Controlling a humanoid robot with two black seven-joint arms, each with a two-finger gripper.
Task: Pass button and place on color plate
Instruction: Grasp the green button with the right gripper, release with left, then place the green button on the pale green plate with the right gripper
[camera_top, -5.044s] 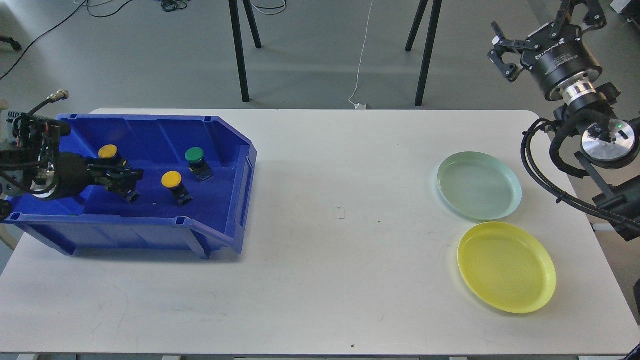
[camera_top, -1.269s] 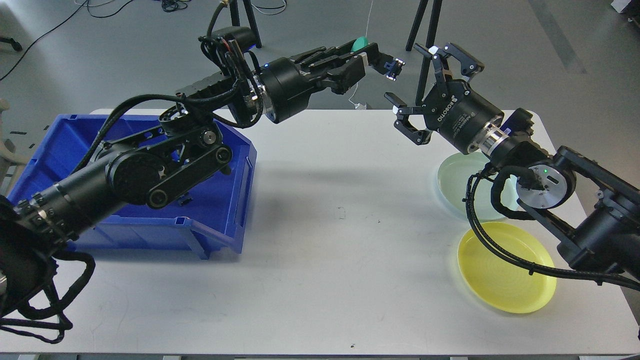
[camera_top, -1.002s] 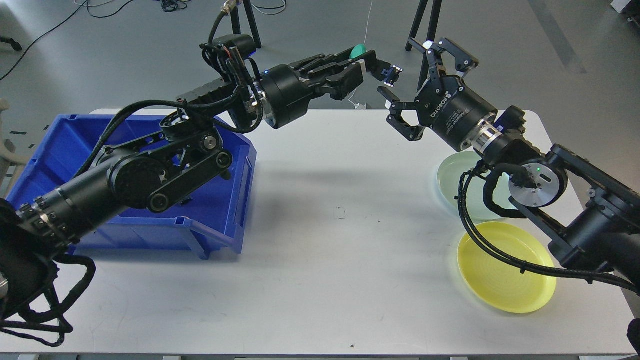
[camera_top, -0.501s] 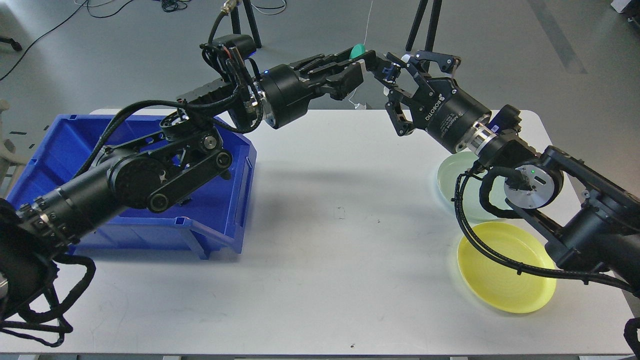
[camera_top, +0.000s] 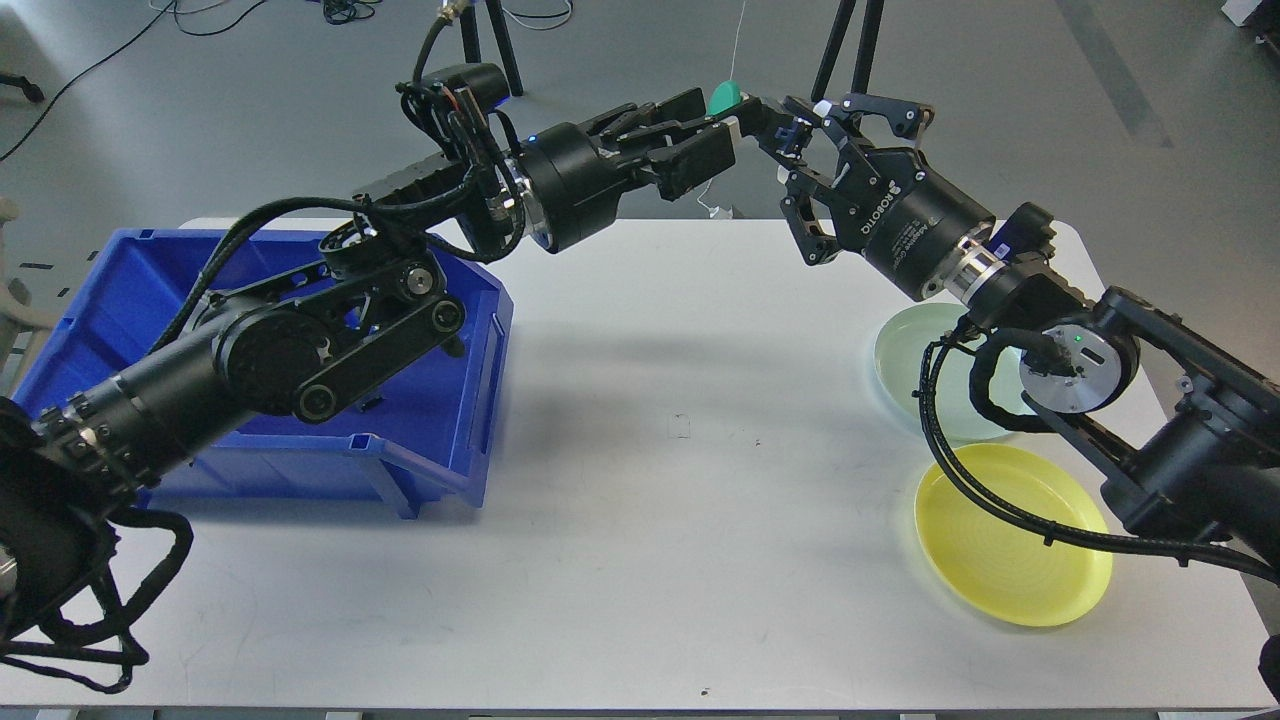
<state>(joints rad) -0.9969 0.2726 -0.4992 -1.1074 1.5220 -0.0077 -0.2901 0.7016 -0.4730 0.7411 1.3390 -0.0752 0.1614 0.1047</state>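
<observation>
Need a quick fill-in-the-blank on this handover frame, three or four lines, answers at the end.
1. The button held between the two hands has a ____ cap.
2. The plate nearer the robot is ____.
3. The bin on the table is ____.
4. The button is held up by the left hand and met by the ____ hand.

Answers: green; yellow; blue; right

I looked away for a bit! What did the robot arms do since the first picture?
The left gripper took the green button out of the blue bin and carried it right, above the table. The right gripper swung in and closed around its base. Both plates stayed put.
</observation>
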